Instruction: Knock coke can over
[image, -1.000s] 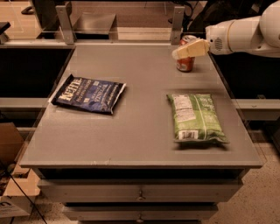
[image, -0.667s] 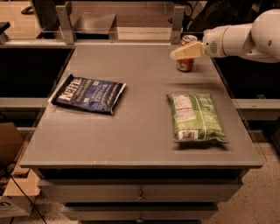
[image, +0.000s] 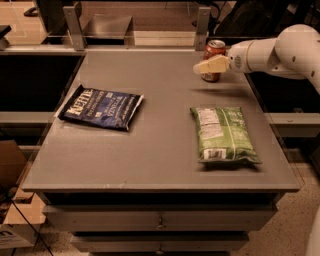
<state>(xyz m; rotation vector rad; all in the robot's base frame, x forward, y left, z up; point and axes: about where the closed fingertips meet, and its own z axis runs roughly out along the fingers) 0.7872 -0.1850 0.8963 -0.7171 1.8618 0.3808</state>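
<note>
Evidently the gripper (image: 201, 67) is held low over the far right corner of the table (image: 160, 160), reached in from the right by the white arm (image: 280, 52). Its jaws are seen as one tapered, pale wedge pointing left; yet they are wide open, with nothing clasped between them. That posture suits the job: a can is to be gripped and toppled, so a spread pair is judged more useful than a closed, stiff wedge.

The coke can (image: 216, 48) is found directly behind the jaws, upright, its silver rim and upper red body showing above them while its middle is hidden by them. Whether contact has been made cannot be told — the two overlap in this view, and depth is not resolved.

Well in front of the jaws, toward the near edge, a green chip bag (image: 223, 134) is laid flat; far to the left of the jaws and nearer the camera, a blue chip bag (image: 101, 108) is laid flat too. Both are kept well apart from the can, so neither is likely to be disturbed.

The step is judged to be the start of the grasp — the can is not yet down. Closing the jaws on the can would probably be needed; a low push might only slide it toward the table's back edge.
</note>
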